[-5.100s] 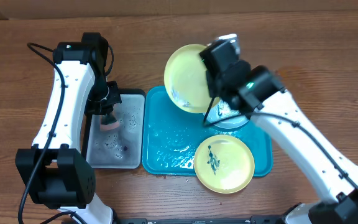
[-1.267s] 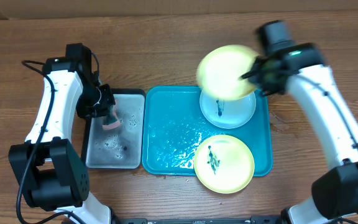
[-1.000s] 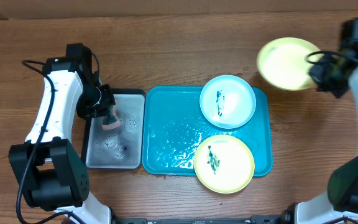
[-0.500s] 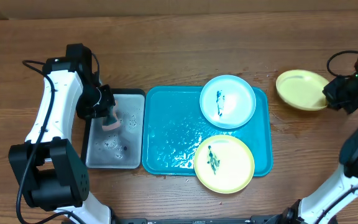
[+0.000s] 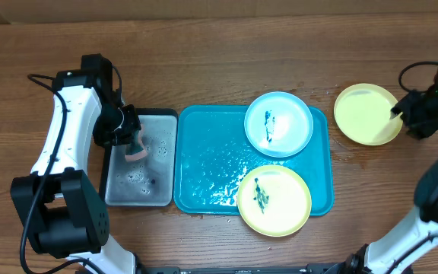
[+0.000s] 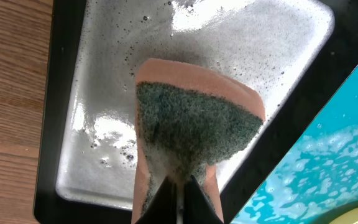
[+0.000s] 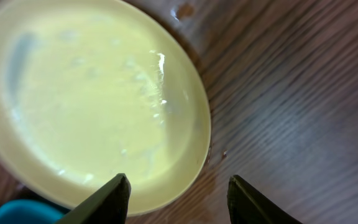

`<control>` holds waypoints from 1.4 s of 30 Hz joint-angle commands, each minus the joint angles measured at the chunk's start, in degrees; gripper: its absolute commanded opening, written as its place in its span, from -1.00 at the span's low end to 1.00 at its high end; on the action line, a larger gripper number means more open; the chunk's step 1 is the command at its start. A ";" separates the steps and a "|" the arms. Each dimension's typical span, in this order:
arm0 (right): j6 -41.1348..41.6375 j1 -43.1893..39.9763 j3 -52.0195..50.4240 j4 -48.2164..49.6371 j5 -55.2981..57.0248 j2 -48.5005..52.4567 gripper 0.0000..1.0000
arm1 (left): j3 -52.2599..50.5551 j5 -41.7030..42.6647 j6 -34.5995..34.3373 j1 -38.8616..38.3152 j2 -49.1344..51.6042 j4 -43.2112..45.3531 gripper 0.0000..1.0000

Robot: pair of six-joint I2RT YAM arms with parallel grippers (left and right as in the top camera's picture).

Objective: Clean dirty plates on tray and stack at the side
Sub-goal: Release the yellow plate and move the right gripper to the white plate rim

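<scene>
Settled flat on the wood at far right, tilted half a second ago: clean yellow-green plate (image 5: 368, 114), starting the stack. Right gripper (image 7: 179, 180) spread apart over its rim, apparently letting go. Left gripper (image 6: 179, 185) clamped on sponge (image 6: 194, 118) over grey tray (image 5: 120, 194), held ready. Blue plate (image 5: 278, 124) and smeared yellow-green plate (image 5: 274, 199) waiting on turquoise tray (image 5: 204, 175).

A grey rectangular metal tray (image 5: 140, 190), an orange foam sponge (image 5: 136, 151) above it, lies just left of the turquoise rectangular plastic tray (image 5: 204, 152). On that tray's right side a light-blue round plastic plate (image 5: 278, 124) sits behind a yellow-green round plastic plate (image 5: 274, 199); a second yellow-green plate (image 5: 367, 114) lies further right on the wooden surface (image 5: 226, 46).
</scene>
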 commanded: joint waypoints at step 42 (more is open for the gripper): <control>-21.77 25.94 -8.70 13.07 -9.68 2.86 -0.11 | -0.24 0.44 1.70 -0.83 -0.81 -0.61 -0.92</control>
